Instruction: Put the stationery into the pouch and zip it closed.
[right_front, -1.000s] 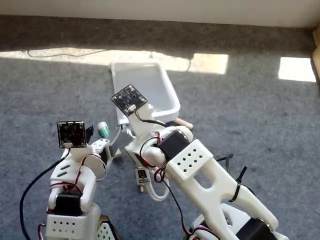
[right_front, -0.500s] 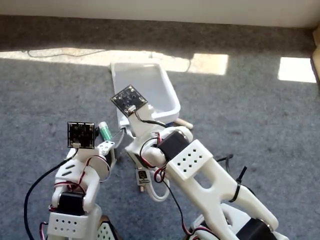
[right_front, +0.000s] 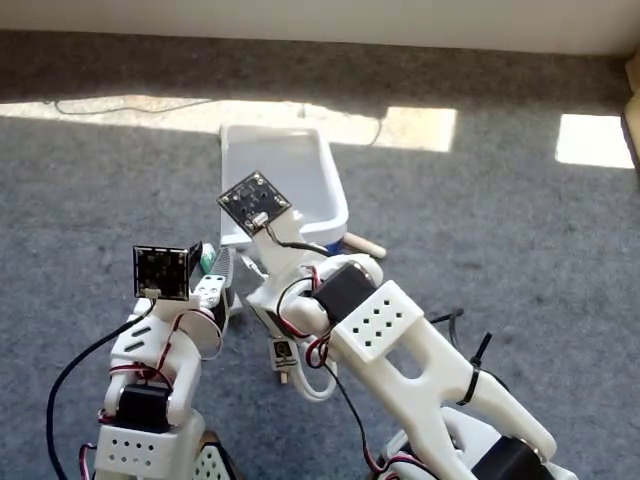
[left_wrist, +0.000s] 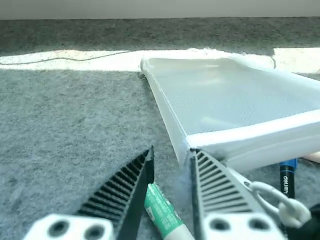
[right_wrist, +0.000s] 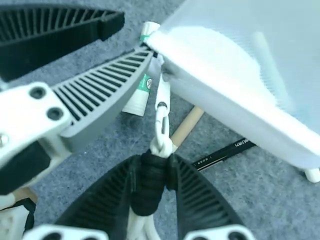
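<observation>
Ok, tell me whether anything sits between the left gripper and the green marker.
Nothing visible does. The green marker lies between the open fingers of the left gripper; a corner of the pouch sits beside one finger.

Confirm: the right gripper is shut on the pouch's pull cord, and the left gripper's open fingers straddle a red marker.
Wrong colour: the marker between the open fingers of the left gripper is green, as the left wrist view shows. The rest stands.
</observation>
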